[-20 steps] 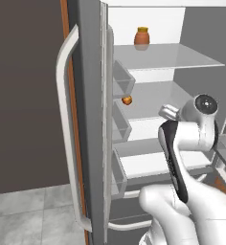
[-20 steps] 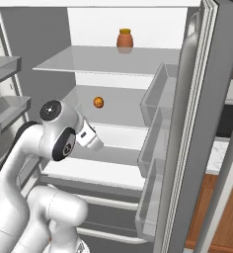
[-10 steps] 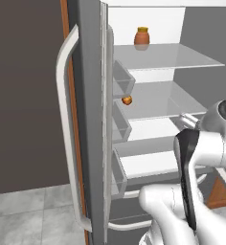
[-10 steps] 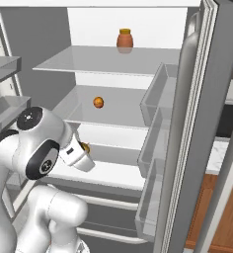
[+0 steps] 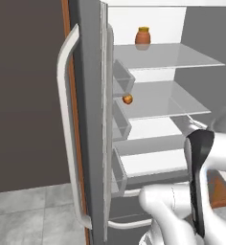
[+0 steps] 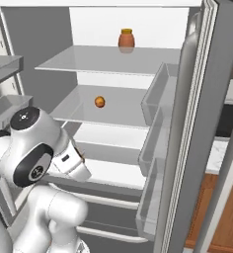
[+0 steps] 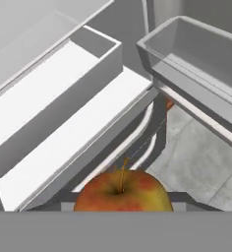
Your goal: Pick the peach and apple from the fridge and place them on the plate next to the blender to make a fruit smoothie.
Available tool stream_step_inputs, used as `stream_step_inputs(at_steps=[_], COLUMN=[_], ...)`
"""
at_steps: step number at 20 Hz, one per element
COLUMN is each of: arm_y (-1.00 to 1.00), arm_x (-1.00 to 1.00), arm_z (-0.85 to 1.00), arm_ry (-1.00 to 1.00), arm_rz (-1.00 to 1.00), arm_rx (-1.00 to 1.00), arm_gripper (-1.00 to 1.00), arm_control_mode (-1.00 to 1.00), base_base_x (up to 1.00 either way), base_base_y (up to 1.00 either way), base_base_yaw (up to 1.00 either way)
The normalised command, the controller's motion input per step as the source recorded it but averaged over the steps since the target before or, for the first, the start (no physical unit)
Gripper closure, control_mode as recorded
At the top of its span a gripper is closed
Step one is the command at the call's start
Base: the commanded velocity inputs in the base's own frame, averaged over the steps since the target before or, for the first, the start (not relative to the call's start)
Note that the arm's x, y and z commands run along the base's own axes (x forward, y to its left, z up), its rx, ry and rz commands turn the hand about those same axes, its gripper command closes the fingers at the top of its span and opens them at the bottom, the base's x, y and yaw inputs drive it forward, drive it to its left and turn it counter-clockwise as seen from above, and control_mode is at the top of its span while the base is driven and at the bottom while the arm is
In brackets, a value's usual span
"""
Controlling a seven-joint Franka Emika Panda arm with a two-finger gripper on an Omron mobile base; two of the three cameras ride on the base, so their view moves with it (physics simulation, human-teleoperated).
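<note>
Your hand view had the apple (image 7: 122, 191) pressed close at the gripper, red and yellow with its stem up, apparently clamped, though the fingertips were hidden. The base views showed the peach (image 6: 99, 102) near the left edge of the fridge's (image 6: 197, 123) middle shelf, the jar (image 5: 142, 36) on the top shelf.

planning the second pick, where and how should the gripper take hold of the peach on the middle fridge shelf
Grip the peach across its widest middle, coming level from the fridge's open front. It is small, round and stands alone on the shelf, so any pair of sides would likely serve. The shelf above probably makes a top-down approach awkward. The gripper seems to hold the apple, so that goes first.
</note>
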Motion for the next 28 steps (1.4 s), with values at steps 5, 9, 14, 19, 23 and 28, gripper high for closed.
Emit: stream_step_inputs(at_steps=[5,9,14,19,23,28], arm_y=[0.0,0.0,0.0,0.0,0.0,0.0], arm_x=[0.0,0.0,0.0,0.0,0.0,0.0], arm_z=[0.0,0.0,0.0,0.0,0.0,0.0], arm_ry=[0.0,0.0,0.0,0.0,0.0,0.0], arm_rz=[0.0,0.0,0.0,0.0,0.0,0.0], arm_rx=[0.0,0.0,0.0,0.0,0.0,0.0], arm_gripper=[1.0,1.0,1.0,1.0,1.0,1.0], arm_control_mode=[1.0,1.0,1.0,1.0,1.0,1.0], base_base_x=[-0.91,-0.88,-0.76,-0.64,-0.34,-0.04], base_base_y=[0.07,0.15,0.07,-0.01,-0.09,-0.26], base_base_yaw=[0.09,-0.01,-0.33,-0.66,-0.83,-0.86])
